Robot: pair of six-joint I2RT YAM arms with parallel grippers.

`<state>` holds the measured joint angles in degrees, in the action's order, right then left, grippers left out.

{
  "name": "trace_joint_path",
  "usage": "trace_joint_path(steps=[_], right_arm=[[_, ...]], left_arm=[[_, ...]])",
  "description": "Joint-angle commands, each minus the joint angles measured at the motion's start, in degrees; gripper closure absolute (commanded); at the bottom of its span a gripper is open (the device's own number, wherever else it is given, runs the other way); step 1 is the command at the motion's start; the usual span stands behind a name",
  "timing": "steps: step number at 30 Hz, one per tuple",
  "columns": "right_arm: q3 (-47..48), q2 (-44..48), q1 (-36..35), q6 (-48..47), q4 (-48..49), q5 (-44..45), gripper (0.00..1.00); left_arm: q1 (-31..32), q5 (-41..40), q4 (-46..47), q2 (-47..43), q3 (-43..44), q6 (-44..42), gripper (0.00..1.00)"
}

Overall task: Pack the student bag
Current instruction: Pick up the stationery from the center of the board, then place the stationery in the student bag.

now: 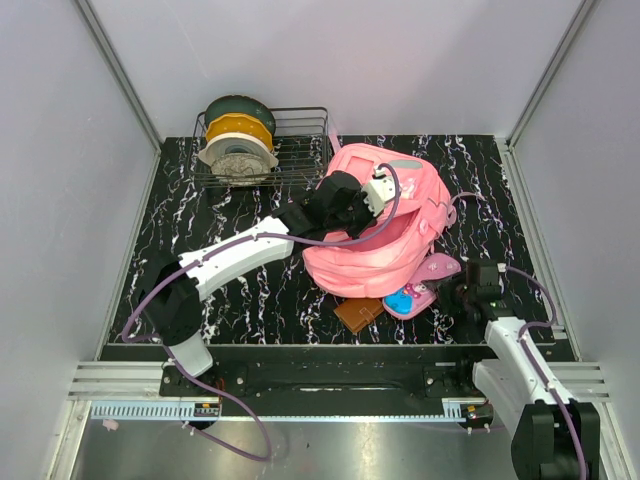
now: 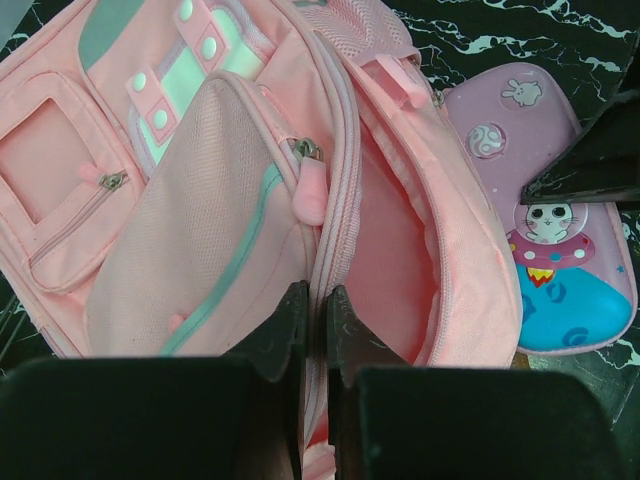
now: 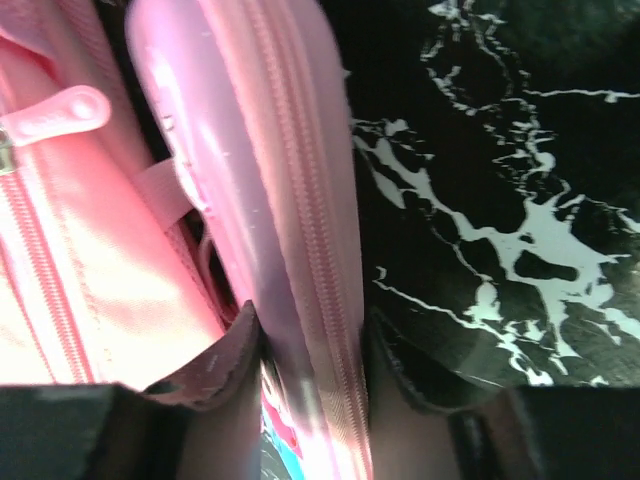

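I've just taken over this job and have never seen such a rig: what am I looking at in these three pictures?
Two robot arms are bolted at the table's near edge. The wide picture looks down from above and behind them; the other two come from a camera on each wrist. On the black marbled table lie the pink student bag, a pencil case, a brown flat item and a wire rack holding dishes. The left end effector is shut on the bag's opening edge. The right end effector is closing on the pencil case at its zip edge.

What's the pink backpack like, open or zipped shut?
Open: the backpack gapes at its main zipper, pink lining showing, left gripper pinching the edge.
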<state>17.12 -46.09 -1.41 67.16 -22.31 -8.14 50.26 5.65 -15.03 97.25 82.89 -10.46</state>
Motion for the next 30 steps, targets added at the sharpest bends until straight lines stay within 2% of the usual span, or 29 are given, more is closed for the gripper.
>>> trace_joint_path(steps=[1, 5, 6, 12, 17, 20, 23, 30], right_arm=[[2.12, 2.13, -0.26, -2.91, -0.88, 2.25, 0.75], [5.45, 6.09, -0.17, -5.10, -5.28, 3.66, 0.98], [6.25, 6.88, -0.17, -5.54, -6.16, 4.18, 1.00], [14.59, 11.72, -0.17, -8.00, -18.63, 7.35, 1.00], [22.15, 14.88, -0.26, -9.67, -23.22, 6.65, 1.00], [24.88, 14.10, -0.17, -11.26, -21.47, 0.86, 1.00], [26.37, 10.59, -0.26, -11.96, -18.83, -9.14, 1.00], [27.09, 2.43, -0.35, -10.92, -1.56, -26.64, 1.00]], left_arm=[[-1.39, -1.87, 1.76, -2.51, 2.62, 1.32, 1.00], [-1.31, -2.40, 1.49, -2.59, 2.80, 0.97, 1.00], [-1.39, -2.49, 1.58, -2.59, 2.97, 0.88, 1.00], [-1.30, -4.24, 1.14, -2.51, 3.85, 0.53, 1.00], [-1.39, -5.30, 0.09, -2.24, 5.35, 0.18, 1.00], [-1.39, -5.39, 0.00, -2.33, 5.79, 0.18, 1.00], [-1.39, -5.21, -0.18, -2.51, 6.23, 0.00, 1.00], [-1.39, -3.98, -0.27, -3.12, 6.58, 0.44, 1.00]])
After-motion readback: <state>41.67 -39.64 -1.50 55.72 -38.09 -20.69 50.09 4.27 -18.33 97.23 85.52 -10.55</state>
